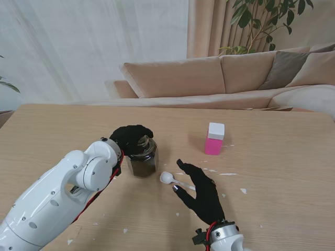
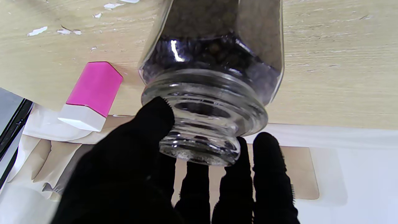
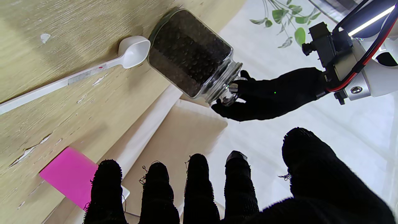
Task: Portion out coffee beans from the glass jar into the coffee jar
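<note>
1. Glass jar (image 1: 142, 156) of dark coffee beans is standing upright on the surface (image 1: 282, 172), left of centre, with the left hand (image 1: 130, 137) draped over its lid.
2. In the left wrist view, that hand's thumb (image 2: 155, 116) is at the knob of the jar's glass lid while the other fingers (image 2: 269, 155) are curling around the knob on the opposite side, so the hand is closing on the jar top.
3. Right hand (image 1: 201, 192) is hovering palm sideways just right of the jar and nearer to me, its fingers (image 3: 199, 183) spreading apart and gripping nothing.
4. White spoon (image 1: 172, 180) is lying flat on the surface between the jar and the right hand, its bowl just beside the jar's base and its handle running under the right hand's fingers.
5. Pink box with a white cap (image 1: 214, 138) is standing upright farther right, well apart from both hands.
6. Small white flecks (image 1: 228, 174) are lying scattered on the surface around the right hand.
</note>
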Tool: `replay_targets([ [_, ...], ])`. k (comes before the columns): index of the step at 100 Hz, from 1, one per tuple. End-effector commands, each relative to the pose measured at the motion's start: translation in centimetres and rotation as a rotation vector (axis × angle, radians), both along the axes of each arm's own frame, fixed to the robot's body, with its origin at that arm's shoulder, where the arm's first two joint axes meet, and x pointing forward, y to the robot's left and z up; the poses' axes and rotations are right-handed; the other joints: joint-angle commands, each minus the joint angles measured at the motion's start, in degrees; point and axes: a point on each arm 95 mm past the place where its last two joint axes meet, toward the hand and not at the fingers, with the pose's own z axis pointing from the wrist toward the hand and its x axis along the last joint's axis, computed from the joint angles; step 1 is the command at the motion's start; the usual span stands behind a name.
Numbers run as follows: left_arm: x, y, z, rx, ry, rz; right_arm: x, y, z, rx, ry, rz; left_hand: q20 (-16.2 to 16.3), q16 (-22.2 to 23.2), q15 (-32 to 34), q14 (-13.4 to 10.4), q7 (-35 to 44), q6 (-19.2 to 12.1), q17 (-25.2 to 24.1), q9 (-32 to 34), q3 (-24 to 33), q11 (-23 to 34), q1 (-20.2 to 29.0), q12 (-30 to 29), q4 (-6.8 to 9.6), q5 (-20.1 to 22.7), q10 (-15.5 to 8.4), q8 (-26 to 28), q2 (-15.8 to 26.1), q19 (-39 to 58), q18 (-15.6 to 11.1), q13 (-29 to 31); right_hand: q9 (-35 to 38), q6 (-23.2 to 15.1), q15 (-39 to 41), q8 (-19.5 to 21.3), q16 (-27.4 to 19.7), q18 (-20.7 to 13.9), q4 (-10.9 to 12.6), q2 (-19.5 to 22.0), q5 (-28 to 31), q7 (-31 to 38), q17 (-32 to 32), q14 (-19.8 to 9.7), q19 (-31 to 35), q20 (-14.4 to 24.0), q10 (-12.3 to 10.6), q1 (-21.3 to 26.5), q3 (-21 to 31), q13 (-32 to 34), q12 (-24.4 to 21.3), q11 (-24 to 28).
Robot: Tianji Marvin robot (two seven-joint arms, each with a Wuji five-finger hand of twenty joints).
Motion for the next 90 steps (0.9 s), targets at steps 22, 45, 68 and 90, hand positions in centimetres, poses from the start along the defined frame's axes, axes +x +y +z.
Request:
replay_targets([
  [22,-0.4,-0.7,-0.1,-0.038,0.017,0.000,-0.3,0.3,0.0,0.012,0.009,0.007,-3.9,9.2,5.8,1.4,10.0,5.0,9.3,6.2,10.5,9.4,8.7,4.1,-1.75,5.2,2.7,4.9,-2.3,6.6,-1.1,7.9,1.2,-1.7,0.5,0.6,0.0,-1.2,-0.8,-0.5,0.7,1.0,0.0,-1.2,0.9,1.0,-1.2,1.0,0.0,0.9,0.3,0.7],
  [45,-0.3,-0.9,0.5,-0.058,-0.003,-0.006,-0.3,0.2,0.0,0.013,0.008,0.005,-7.8,12.2,4.6,2.3,13.5,5.3,12.0,9.4,11.5,11.4,11.3,8.2,-3.87,7.6,3.0,7.3,-5.0,7.0,-1.4,12.0,1.2,-1.7,0.5,0.6,0.0,-1.2,-0.8,-0.5,0.8,1.0,0.0,-1.2,1.0,1.0,-1.2,1.0,-0.1,0.8,0.3,0.7],
  [68,-0.3,-1.0,1.0,-0.070,-0.023,-0.017,-0.3,0.2,0.0,0.013,0.009,0.006,-9.1,14.9,5.0,2.8,14.4,5.3,12.7,10.8,11.2,10.9,12.6,12.1,-4.34,8.4,3.3,8.2,-6.1,7.7,-1.4,13.5,1.2,-1.7,0.6,0.6,-0.1,-1.2,-0.8,-0.5,0.8,1.2,0.0,-1.2,1.0,1.0,-1.2,1.0,-0.1,0.9,0.3,0.7],
  [90,-0.3,-1.0,1.5,-0.076,-0.038,-0.023,-0.3,0.2,0.0,0.013,0.010,0.006,-9.0,15.9,5.1,3.0,14.5,5.3,12.5,10.9,11.3,10.8,12.9,12.4,-4.61,8.9,3.5,8.3,-6.3,8.1,-1.2,13.7,1.2,-1.7,0.6,0.7,-0.1,-1.1,-0.8,-0.5,0.8,1.2,0.0,-1.2,1.0,1.0,-1.3,1.0,-0.1,0.9,0.3,0.7],
])
